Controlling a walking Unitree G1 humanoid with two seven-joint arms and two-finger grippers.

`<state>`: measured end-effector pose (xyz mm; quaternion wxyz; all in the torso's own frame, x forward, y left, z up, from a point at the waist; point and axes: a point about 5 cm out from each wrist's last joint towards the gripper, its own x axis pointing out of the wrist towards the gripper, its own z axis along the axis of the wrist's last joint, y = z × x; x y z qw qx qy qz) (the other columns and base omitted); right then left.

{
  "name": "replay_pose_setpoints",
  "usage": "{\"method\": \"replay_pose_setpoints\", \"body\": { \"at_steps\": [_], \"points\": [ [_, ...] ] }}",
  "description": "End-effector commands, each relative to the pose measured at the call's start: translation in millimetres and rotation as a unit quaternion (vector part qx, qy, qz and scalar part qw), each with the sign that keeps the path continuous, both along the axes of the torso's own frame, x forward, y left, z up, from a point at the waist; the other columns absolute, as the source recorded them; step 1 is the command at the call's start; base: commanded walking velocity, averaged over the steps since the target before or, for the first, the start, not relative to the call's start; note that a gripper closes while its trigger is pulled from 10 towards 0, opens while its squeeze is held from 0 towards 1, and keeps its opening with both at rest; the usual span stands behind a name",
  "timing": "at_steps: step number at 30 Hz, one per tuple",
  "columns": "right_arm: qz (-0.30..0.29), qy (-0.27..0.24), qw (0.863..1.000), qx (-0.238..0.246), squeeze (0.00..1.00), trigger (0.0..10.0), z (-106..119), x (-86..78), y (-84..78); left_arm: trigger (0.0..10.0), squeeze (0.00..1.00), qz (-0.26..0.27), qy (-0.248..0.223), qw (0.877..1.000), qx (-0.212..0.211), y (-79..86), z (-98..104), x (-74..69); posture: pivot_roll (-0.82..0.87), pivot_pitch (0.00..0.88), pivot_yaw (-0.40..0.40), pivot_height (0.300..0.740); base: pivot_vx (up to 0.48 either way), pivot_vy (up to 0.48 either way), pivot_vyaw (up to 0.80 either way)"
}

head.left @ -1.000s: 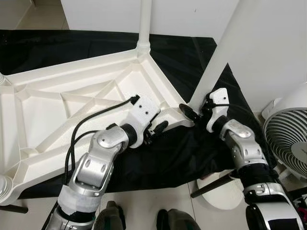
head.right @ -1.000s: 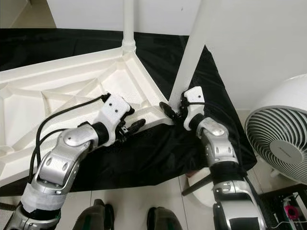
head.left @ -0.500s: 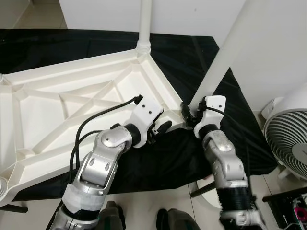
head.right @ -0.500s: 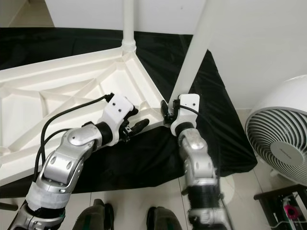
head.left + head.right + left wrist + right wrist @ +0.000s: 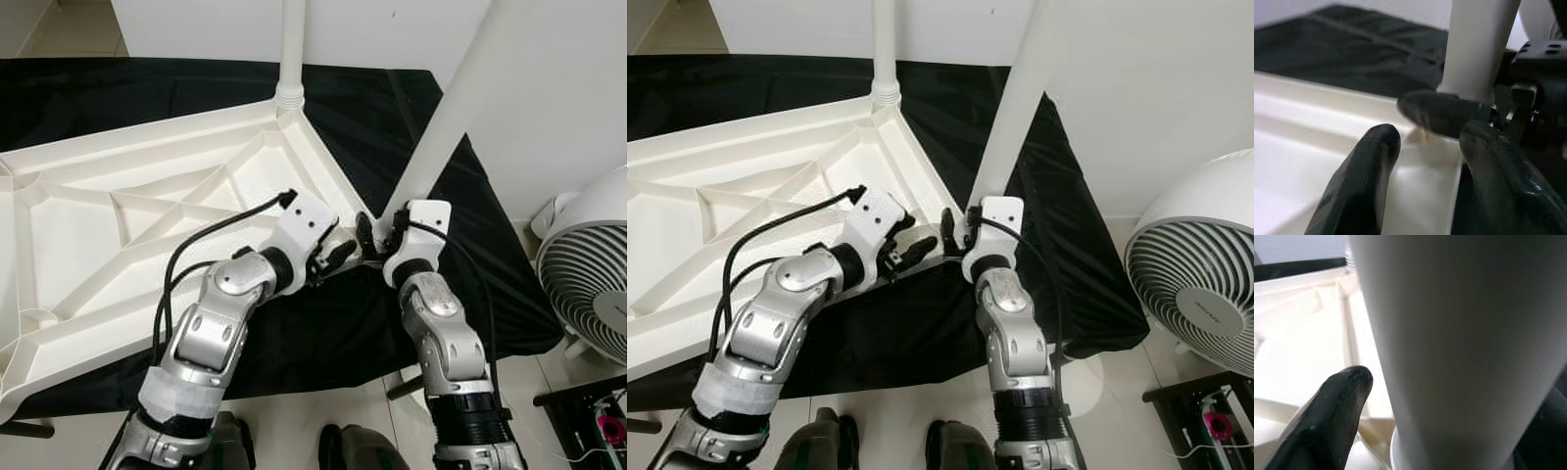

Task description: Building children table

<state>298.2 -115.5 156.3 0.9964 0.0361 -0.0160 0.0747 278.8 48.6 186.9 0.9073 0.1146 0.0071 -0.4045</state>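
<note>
Left eye view: an upturned white plastic tabletop (image 5: 147, 225), its ribbed underside facing up, lies on a black cloth (image 5: 411, 108) spread over a table on a pale tiled floor (image 5: 323, 401) beside a white wall (image 5: 558, 88). One white leg (image 5: 291, 49) stands in the far corner socket; a second leg (image 5: 446, 117) leans up from the near right corner. The left gripper (image 5: 338, 255), fingers parted, straddles the tabletop's rim at that corner. The right gripper (image 5: 377, 233) clasps the base of the leaning leg. A white fan (image 5: 588, 284) stands at the right.

Right eye view: the same scene, with the fan's grille (image 5: 1200, 294) larger and the robot's feet (image 5: 887, 446) at the near edge.

Left wrist view: two black fingers (image 5: 1366, 181) spread apart over the tabletop's rim (image 5: 1420, 161), the leg's base (image 5: 1476, 44) just beyond them.

Right wrist view: the leg (image 5: 1459, 347) sits against one black finger (image 5: 1327, 416), with the ribbed tabletop (image 5: 1303, 333) behind it.
</note>
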Motion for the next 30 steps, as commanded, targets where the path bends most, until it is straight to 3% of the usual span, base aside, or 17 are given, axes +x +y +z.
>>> {"method": "replay_pose_setpoints", "body": {
  "at_steps": [1,5,6,7,8,11,17,25,26,27,28,30],
  "points": [
    [0.011,-0.006,1.0,0.0,1.0,10.0,2,0.1,1.1,10.0,0.0,0.043,-0.009,0.999,0.001,0.8,-3,2.0,-0.02,0.1,-0.055,0.74,0.0,0.0,0.0],
    [0.039,-0.004,0.999,-0.024,1.0,10.0,0,5.2,-8.7,10.0,0.0,0.047,-0.021,0.999,0.009,2.8,-5,-0.7,-0.01,0.096,-0.051,0.74,0.0,0.0,0.0],
    [0.052,-0.005,0.998,-0.032,0.63,10.0,0,5.9,-10.0,10.0,0.0,0.046,-0.024,0.999,0.012,3.3,-6,-1.7,-0.01,0.094,-0.048,0.74,0.0,0.0,0.0],
    [0.052,-0.005,0.998,-0.032,0.63,10.0,0,5.9,-10.0,10.0,0.0,0.046,-0.024,0.999,0.012,3.3,-6,-1.7,-0.01,0.094,-0.048,0.74,0.0,0.0,0.0],
    [0.081,-0.008,0.996,-0.036,0.0,10.0,1,6.3,-11.4,10.0,0.0,0.044,-0.027,0.999,0.015,4.3,-7,-3.2,0.0,0.092,-0.047,0.74,0.0,0.0,0.0],
    [0.154,-0.021,0.986,-0.068,0.0,10.0,2,7.0,-14.7,10.0,0.0,0.036,-0.018,0.999,0.01,5.5,-8,-5.6,0.0,0.085,-0.043,0.74,0.0,0.0,0.0],
    [0.209,-0.026,0.971,-0.112,0.0,10.0,-4,12.4,-22.0,10.0,0.0,0.026,-0.006,1.0,0.007,3.5,-10,-6.8,0.01,0.077,-0.039,0.74,0.0,0.0,0.0],
    [0.257,-0.004,0.96,-0.115,0.0,10.0,-15,24.9,-34.8,10.0,0.0,0.013,-0.007,1.0,0.024,3.3,-23,-12.9,0.02,0.065,-0.041,0.74,0.0,0.0,0.0],
    [0.26,-0.002,0.959,-0.115,0.0,5.0,-16,25.5,-35.3,10.0,0.0,0.013,-0.007,1.0,0.027,3.8,-24,-13.2,0.02,0.064,-0.042,0.74,0.0,0.0,0.0],
    [0.26,-0.002,0.959,-0.115,0.0,5.0,-16,25.5,-35.3,10.0,0.0,0.013,-0.007,1.0,0.027,3.8,-24,-13.2,0.02,0.064,-0.042,0.74,0.0,0.0,0.0],
    [0.266,-0.007,0.956,-0.121,0.0,0.0,-16,27.6,-37.1,10.0,0.0,0.013,-0.007,0.999,0.036,6.8,-27,-14.2,0.02,0.061,-0.041,0.74,0.0,0.0,0.0],
    [0.268,-0.008,0.956,-0.121,0.0,0.0,-16,28.2,-38.1,10.0,0.0,0.011,-0.008,0.999,0.04,8.2,-28,-14.8,0.02,0.058,-0.043,0.74,0.0,0.0,0.0]
  ]
}}
